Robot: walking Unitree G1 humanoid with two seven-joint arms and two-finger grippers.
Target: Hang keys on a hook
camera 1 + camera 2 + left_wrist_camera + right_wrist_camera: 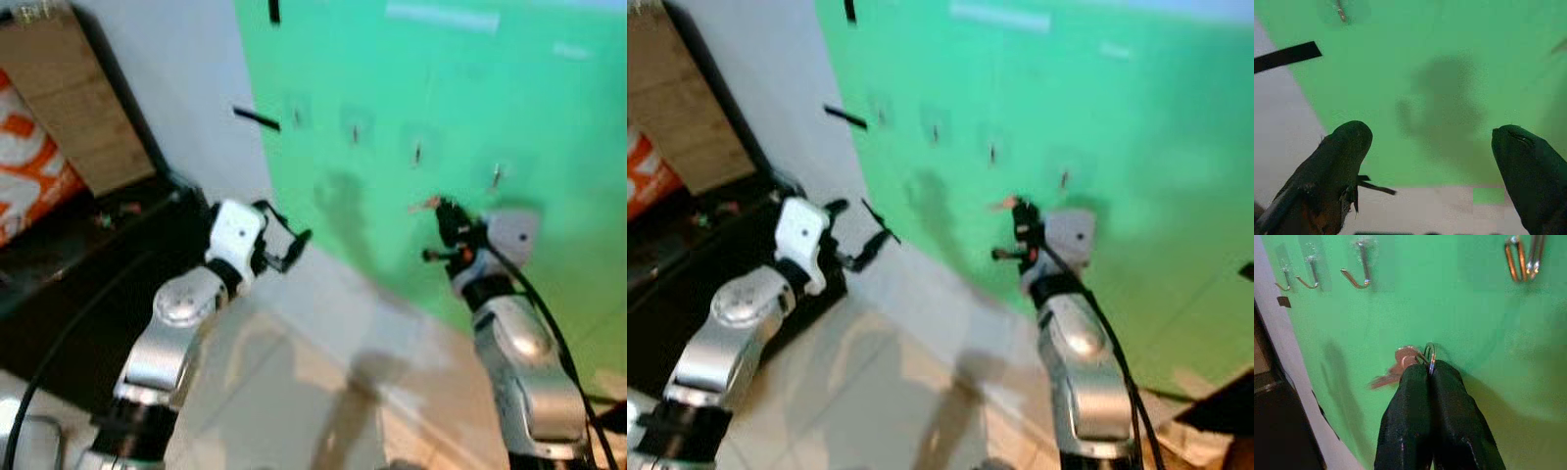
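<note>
- The right gripper [1429, 377] pinches the silver key ring with coppery keys [1400, 363] tight, close to the green wall [1459, 308].
- The nearest bent metal hook [1520, 257] seems to sit above the ring.
- The left gripper [1432, 161] is spread wide, holding nothing.

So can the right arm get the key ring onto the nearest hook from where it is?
Probably yes. The right gripper, shut on the key ring, is close to the green wall, with nothing between it and the nearest hook.

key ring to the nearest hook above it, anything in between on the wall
Nothing: in the right wrist view only bare green wall lies between the key ring, pinched in the right gripper, and the hook.
</note>
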